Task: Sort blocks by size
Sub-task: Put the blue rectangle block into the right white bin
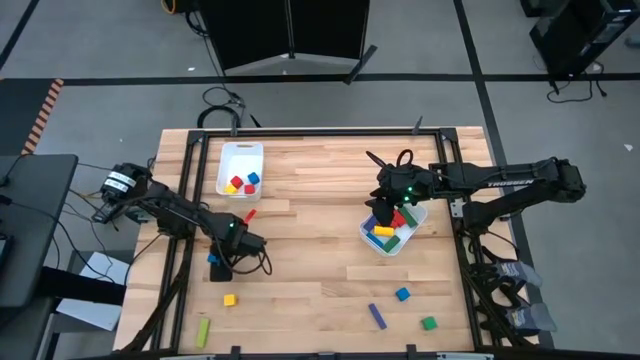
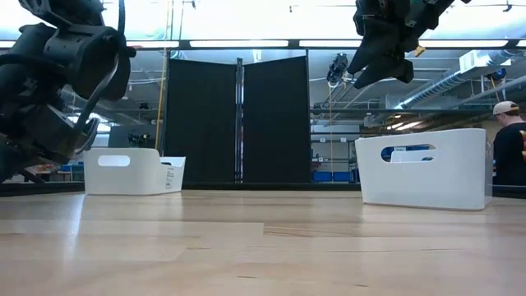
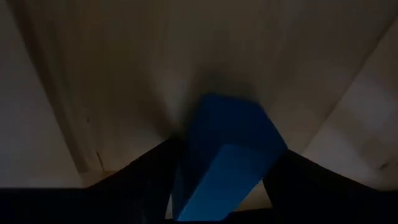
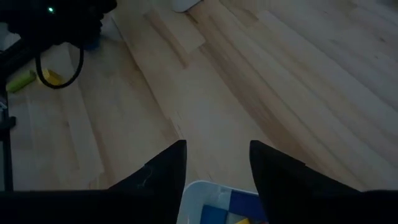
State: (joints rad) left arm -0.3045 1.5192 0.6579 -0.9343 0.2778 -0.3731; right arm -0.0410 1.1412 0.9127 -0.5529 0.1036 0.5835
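The sorting is looking partly done. 2 white bins are sitting on the table [image 1: 310,215]. The bin near the far left corner [image 1: 240,168] is holding small cubes, red, yellow and blue as far as the high view shows. The bin by the right edge [image 1: 393,232] is holding longer bars in yellow, green, red and blue.

The left gripper [image 1: 218,266] is working low over the table near the left edge. Its wrist view is showing a blue bar [image 3: 227,163] standing between the 2 dark fingers [image 3: 140,177], with the jaws set narrow around it; whether the pads are actually pressing on it, I cannot tell. In the high view the bar is peeking out as a blue spot [image 1: 214,259] under the gripper.

The right gripper [image 1: 385,205] is hanging above the right-edge bin, its jaws parted and carrying nothing, with the bin's rim [image 4: 205,190] just below its fingertips in the wrist view.

Pieces remaining loose along the near edge: a yellow cube [image 1: 230,299], a yellow-green bar [image 1: 203,332] near the near left corner, a purple bar [image 1: 378,316], a blue cube [image 1: 402,294] and a green cube [image 1: 429,323]. A small red piece [image 1: 250,214] is also lying just beside the far-left bin. I judge roughly 7 pieces are awaiting sorting, counting the blue bar.
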